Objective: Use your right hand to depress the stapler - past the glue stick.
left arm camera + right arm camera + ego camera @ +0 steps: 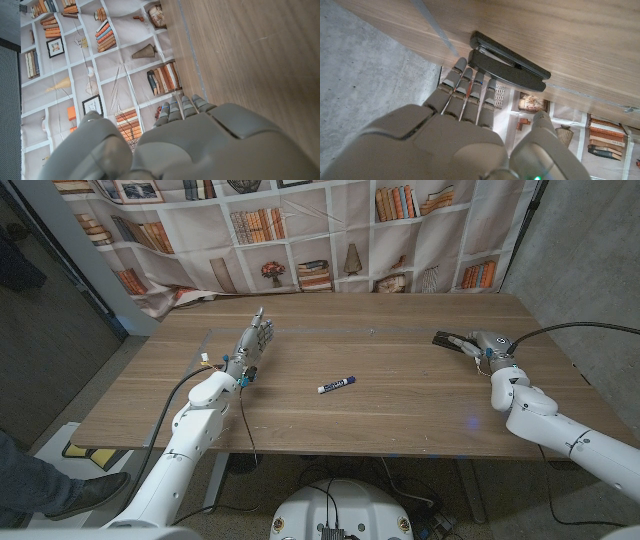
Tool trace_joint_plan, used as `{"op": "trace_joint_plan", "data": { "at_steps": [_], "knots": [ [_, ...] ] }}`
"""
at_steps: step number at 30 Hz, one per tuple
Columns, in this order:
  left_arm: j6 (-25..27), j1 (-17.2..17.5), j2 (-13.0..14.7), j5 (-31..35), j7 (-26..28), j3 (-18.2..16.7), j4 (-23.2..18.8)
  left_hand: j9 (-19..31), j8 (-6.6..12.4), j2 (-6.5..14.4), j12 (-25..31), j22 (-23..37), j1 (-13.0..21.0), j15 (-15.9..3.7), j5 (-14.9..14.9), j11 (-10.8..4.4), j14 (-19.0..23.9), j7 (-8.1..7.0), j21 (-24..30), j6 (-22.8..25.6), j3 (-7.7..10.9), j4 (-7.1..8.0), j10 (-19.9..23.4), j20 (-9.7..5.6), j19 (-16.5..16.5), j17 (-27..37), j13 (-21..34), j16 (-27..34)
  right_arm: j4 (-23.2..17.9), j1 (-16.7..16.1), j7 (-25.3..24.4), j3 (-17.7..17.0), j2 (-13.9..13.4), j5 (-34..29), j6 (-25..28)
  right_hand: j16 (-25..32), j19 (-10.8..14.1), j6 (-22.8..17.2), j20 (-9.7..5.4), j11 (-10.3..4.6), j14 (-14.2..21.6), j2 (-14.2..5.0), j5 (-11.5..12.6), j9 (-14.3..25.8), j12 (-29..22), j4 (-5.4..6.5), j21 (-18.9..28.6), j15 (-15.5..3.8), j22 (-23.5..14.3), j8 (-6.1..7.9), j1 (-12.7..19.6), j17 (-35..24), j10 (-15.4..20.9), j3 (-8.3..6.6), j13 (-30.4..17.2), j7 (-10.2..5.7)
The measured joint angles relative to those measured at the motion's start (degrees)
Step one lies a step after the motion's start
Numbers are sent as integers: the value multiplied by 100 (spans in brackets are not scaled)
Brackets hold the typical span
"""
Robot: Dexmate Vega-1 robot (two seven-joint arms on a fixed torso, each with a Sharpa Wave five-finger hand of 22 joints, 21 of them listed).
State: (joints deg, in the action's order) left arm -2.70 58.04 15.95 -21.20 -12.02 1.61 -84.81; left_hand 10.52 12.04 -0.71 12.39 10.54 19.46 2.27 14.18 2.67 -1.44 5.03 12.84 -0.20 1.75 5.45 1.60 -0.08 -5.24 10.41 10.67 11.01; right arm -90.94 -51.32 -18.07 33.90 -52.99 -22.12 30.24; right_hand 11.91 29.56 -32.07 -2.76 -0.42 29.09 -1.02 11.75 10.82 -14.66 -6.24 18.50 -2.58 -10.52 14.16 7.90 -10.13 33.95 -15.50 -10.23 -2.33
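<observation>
Wood-grain tabletop [400, 415], matte brown planks with faint seams, a pale line scratched across the far part. Black stapler [452, 341] lies flat at the far right of the tabletop, long, low and wedge-shaped with rounded ends, smooth dark plastic or metal; in the right wrist view the stapler [507, 62] shows two stacked arms with a thin gap between them. Right hand [489, 345], pale grey moulded shell with segmented fingers, sits just beside the stapler's right end; in the right wrist view the right hand [465, 130] reaches fingers out straight and close together, fingertips at the stapler's end, touching or a hair short, cannot tell which; it grasps nothing, fingers extended. Glue stick [337, 386], small white cylinder with a blue cap end, lies on its side near the tabletop middle, well apart from the stapler and from both hands. Left hand [252, 340] stands at the left part of the tabletop, fingers straight and pointing away toward the backdrop, empty, released; same grey shell in the left wrist view [190, 145]. Fabric backdrop [300, 240] printed with bookshelves, books and vases hangs behind the tabletop, wrinkled at its lower hem. No containers on the tabletop.
</observation>
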Motion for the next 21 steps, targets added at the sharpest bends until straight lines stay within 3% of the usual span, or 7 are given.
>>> {"op": "trace_joint_plan", "data": {
  "at_steps": [21],
  "knots": [
    [6,-46,10,15,-15,-3,31,0,-45,0,0,0,0,0,0,0,0,0,0,0,-16,17,0,20,21,0,0,0,326,199,184,194,135,157,-67,-1,114,-163,-13,53,100,-53,0,-6,24,-24,14,-17,2,15,53,0,50,-24,-8,36]
  ]
}}
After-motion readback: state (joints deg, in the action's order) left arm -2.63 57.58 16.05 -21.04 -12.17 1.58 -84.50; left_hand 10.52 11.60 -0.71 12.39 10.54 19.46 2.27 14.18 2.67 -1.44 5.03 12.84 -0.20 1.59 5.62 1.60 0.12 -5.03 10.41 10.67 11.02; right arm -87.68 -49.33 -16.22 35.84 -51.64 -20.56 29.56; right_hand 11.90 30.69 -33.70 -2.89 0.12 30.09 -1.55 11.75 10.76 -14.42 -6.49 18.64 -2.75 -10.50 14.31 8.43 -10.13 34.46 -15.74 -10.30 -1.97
